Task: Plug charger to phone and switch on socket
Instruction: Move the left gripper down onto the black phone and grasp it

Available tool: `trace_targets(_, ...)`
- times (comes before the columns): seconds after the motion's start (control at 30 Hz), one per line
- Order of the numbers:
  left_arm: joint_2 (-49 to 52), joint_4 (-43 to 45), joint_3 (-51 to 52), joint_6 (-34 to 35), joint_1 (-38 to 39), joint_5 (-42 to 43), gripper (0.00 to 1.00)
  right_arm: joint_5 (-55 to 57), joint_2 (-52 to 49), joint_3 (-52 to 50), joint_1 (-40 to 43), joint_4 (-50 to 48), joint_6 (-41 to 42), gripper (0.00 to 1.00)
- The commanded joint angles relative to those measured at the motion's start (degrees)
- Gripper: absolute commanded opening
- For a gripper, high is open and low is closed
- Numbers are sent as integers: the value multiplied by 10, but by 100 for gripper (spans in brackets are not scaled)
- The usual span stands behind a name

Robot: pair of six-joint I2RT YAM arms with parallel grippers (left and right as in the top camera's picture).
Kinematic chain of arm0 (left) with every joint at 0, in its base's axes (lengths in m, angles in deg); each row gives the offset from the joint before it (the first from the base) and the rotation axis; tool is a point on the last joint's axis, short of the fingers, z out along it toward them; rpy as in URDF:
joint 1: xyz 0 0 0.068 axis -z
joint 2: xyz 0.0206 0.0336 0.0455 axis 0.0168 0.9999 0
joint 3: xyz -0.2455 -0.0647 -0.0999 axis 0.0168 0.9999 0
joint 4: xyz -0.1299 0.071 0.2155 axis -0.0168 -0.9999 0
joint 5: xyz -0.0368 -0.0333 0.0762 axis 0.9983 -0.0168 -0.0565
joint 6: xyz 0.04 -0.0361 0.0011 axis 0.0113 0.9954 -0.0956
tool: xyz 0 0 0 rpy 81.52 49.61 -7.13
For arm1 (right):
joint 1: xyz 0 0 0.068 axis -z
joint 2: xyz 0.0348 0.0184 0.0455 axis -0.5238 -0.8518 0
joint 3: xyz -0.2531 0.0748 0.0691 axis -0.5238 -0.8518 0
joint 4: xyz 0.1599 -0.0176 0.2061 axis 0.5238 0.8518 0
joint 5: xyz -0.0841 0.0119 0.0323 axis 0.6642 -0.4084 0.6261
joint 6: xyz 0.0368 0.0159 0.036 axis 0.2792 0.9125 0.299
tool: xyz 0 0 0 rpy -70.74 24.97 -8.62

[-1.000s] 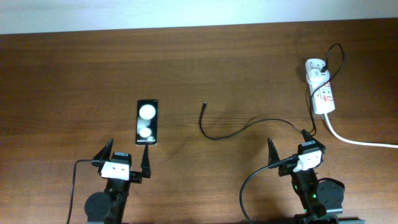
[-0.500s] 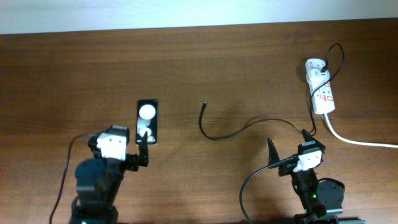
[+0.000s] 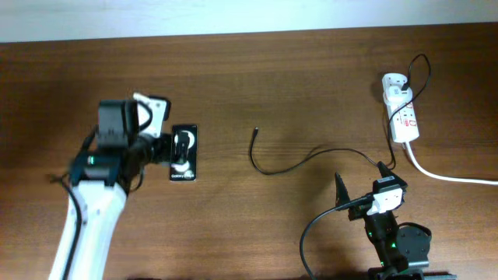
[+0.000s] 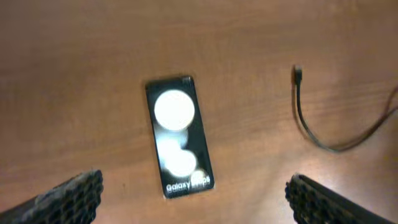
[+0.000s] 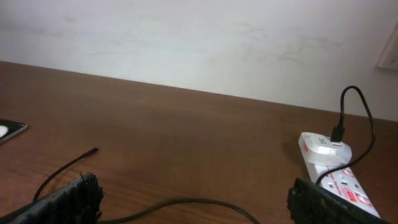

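Observation:
The phone [image 3: 187, 165] lies flat on the table at left, black, with two white round patches and white lettering at its near end. It fills the middle of the left wrist view [image 4: 178, 137]. My left gripper [image 3: 165, 148] hovers above it, open and empty, with a finger on each side [image 4: 196, 211]. The charger cable [image 3: 311, 158] curves across the table. Its plug tip [image 3: 254, 131] [image 4: 298, 71] lies loose to the right of the phone. My right gripper [image 3: 359, 174] is open and empty at the near right [image 5: 196, 208]. The socket [image 3: 405, 120] lies far right.
A white adapter [image 3: 395, 84] sits plugged in at the socket's far end, also in the right wrist view [image 5: 323, 144]. A thick white cord [image 3: 451, 177] runs off right. A pale wall [image 5: 199, 43] stands behind the table's far edge.
My left arm has swung forward from its rest at the near edge, and its open gripper now hangs over the phone. The right arm, phone and cable have not moved.

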State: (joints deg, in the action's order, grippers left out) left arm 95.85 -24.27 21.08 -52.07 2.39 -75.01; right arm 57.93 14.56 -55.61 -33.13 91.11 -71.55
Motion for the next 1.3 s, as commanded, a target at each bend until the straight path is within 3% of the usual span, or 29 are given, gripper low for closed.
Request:
trace_targets(0.0, 91, -100, -111, -31, -1, 26, 99, -7, 4, -3, -3, 3, 7, 99)
trace_targets(0.07, 151, -172, -182, -67, -1, 86, 99, -7, 4, -3, -3, 3, 7, 99)
trace_targets(0.27, 168, -138, -189, -66, 0, 145, 99, -7, 4, -3, -3, 3, 7, 99)
trace_targets(0.33, 188, -104, -189, -24, 0, 147, 99, -7, 4, -3, -3, 3, 7, 99)
trace_targets(0.37, 203, -96, -189, -2, 0, 140, 100, -7, 4, -3, -3, 3, 7, 99)
trace_targets(0.43, 260, -95, -189, 61, 0, 49, 96, -7, 4, -3, -3, 3, 7, 99)
trace_targets(0.67, 381, -96, -189, 123, 29, -95, 99, -7, 4, -3, -3, 3, 7, 99)
trace_targets(0.87, 436, -94, -189, 123, 34, -95, 99, -7, 4, -3, -3, 3, 7, 99)
trace_targets(1.27, 448, -74, -183, 152, 51, -101, 97, -7, 4, -3, -3, 3, 7, 99)
